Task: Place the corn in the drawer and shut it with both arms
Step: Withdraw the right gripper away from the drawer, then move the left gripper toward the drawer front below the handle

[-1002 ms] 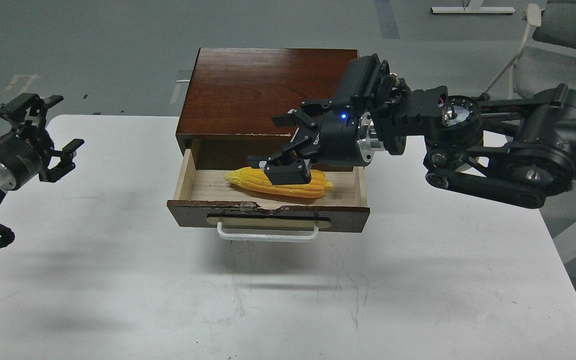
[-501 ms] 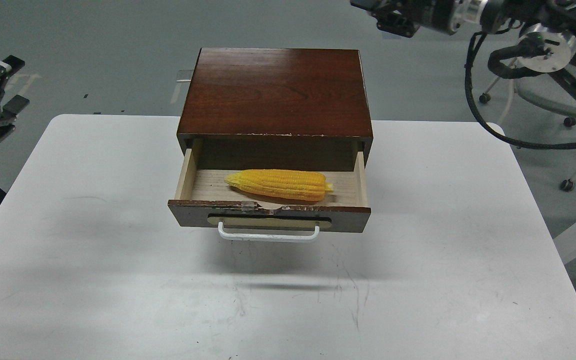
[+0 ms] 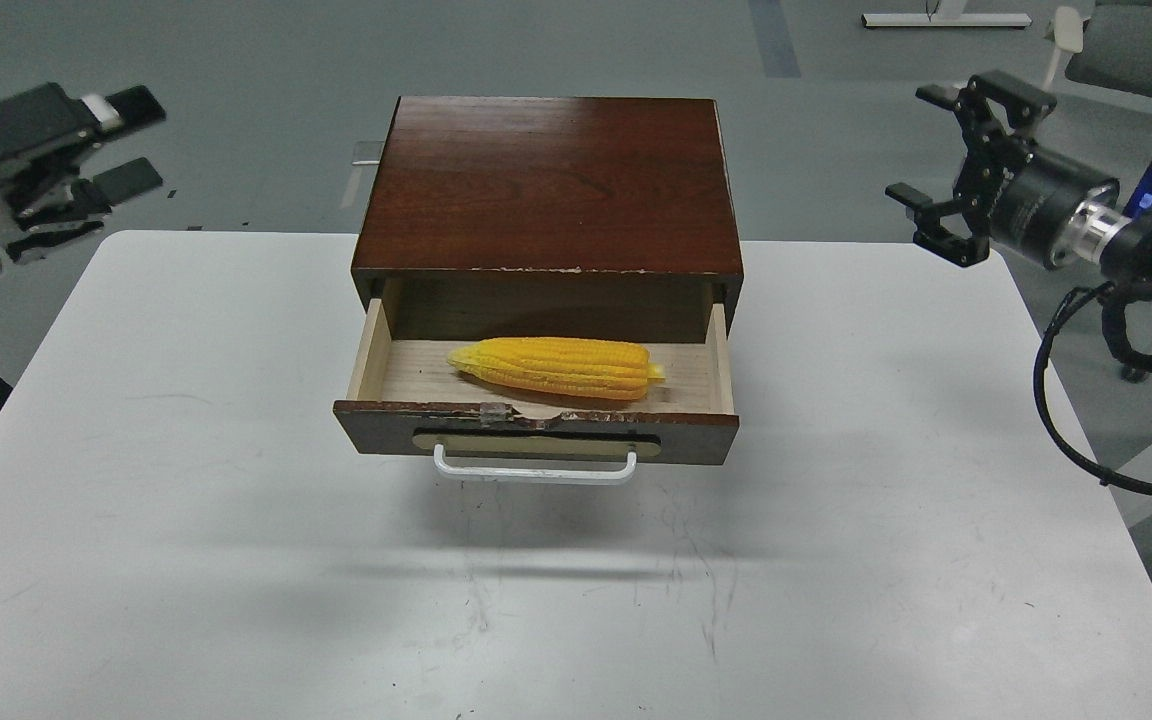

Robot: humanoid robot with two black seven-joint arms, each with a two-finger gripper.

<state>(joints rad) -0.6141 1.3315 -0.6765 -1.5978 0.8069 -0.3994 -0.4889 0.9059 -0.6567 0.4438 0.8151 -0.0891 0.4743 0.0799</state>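
Observation:
The yellow-orange corn [image 3: 556,367] lies on its side inside the open drawer [image 3: 706,375], pointed end to the left. The drawer is pulled out of the dark wood cabinet [image 3: 551,180]. Its chipped brown front [image 3: 376,430] carries a white bar handle [image 3: 534,470]. My right gripper [image 3: 926,150] is open and empty, in the air to the right of the cabinet, well apart from it. My left gripper [image 3: 121,140] is motion-blurred at the far left, off the table's back corner. Its fingers look spread, with nothing between them.
The white table [image 3: 236,560] carries only the cabinet, which stands at its back middle. Grey floor lies beyond. A grey chair [image 3: 1136,40] stands at the back right, behind my right arm. A black cable [image 3: 1066,420] hangs from that arm over the table's right edge.
My right gripper let go of the corn in the drawer, moved away, and now hovers to the cabinet's right. My left gripper drew back and upward at the far left. Corn and drawer have not moved.

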